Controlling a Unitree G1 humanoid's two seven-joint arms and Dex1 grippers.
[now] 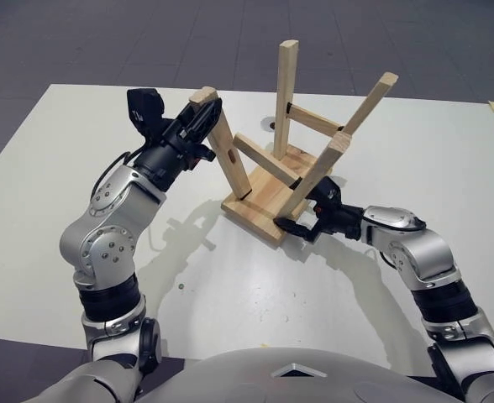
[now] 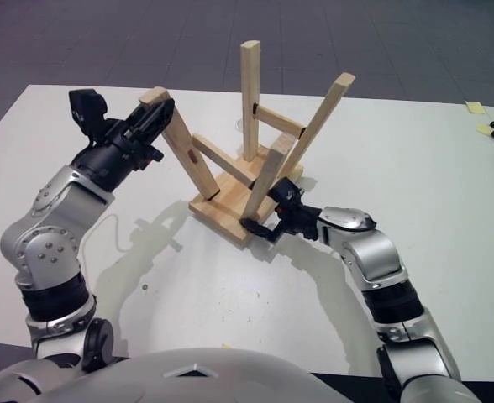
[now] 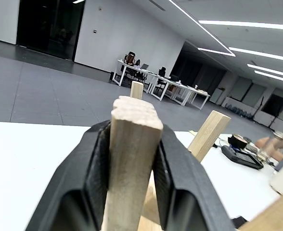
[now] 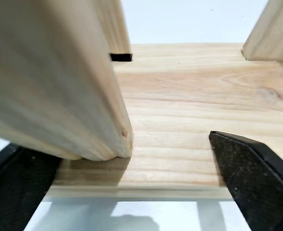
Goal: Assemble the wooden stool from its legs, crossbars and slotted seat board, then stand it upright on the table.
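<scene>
Sitting upside down near the middle of the surface (image 1: 415, 159), the stool (image 1: 291, 164) has its slotted seat board (image 1: 255, 211) underneath and all four legs pointing up and splaying outward. Only one crossbar is fully in, between the far pair; the near one's left end is still out of the near-left leg.

The left gripper (image 1: 209, 113) is clamped on the top end of the near-left leg (image 1: 230, 155). The left wrist view shows its black fingers (image 3: 177, 173) pressed tight against both sides of the wood.

The right gripper (image 1: 302, 211) sits low at the board's near edge, spread wide around the foot of the near-right leg (image 1: 318, 172). In the right wrist view one finger (image 4: 250, 168) stands clear of that leg, so nothing is gripped there.

Assembly looks largely done, but the near crossbar must still be fitted into the near-left leg before the flip to upright. Here's the danger: those legs lean at odd angles, so the joints may not be fully seated. Lifting by one leg tip could pull it out of its slot or pop a crossbar loose. With the right side holding nothing, the board could also pivot and slide, and the whole frame might topple sideways.
</scene>
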